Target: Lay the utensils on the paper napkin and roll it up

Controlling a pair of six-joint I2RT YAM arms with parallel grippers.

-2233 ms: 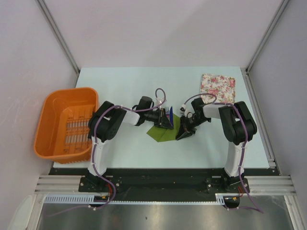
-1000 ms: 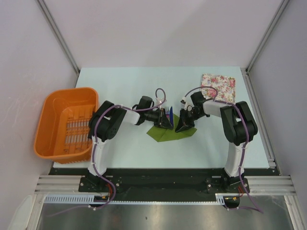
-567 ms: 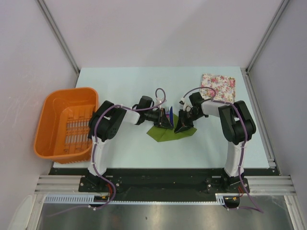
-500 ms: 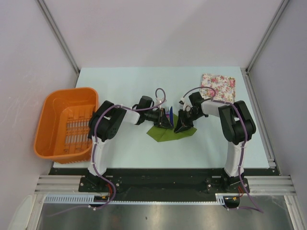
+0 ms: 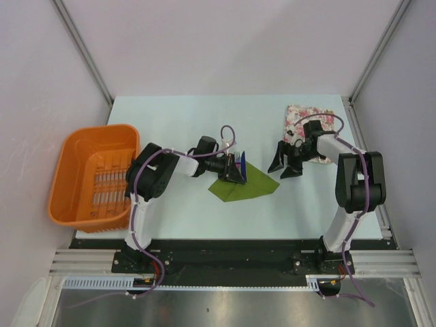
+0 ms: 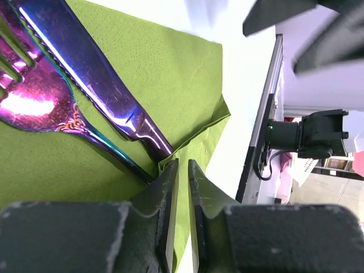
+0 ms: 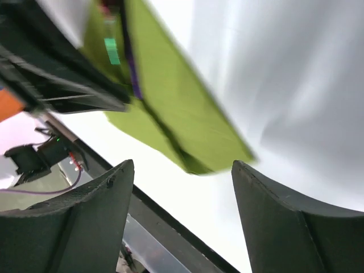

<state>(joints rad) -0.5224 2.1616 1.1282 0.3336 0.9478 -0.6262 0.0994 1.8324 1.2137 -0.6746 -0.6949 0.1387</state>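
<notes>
The right hand (image 5: 285, 168) has let go and swung off to the right, clear of the paper napkin (image 5: 253, 185)! From the left: an orange basket (image 5: 71, 146) sits at the tabletop (image 5: 184, 122) edge. The left hand (image 6: 182, 170) pinches a napkin fold mid-tabletop, and the utensils (image 6: 85, 68) lie on the sheet at its fingertips. The right hand hangs wide open and empty, beside the floral pad (image 5: 320, 121).

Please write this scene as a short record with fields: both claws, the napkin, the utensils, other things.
left claw: shut on a folded edge of the paper napkin
right claw: open, empty, right of the napkin
paper napkin: green, partly folded
utensils: purple-blue, lying on the napkin
other: orange basket at left; floral pad far right
</notes>
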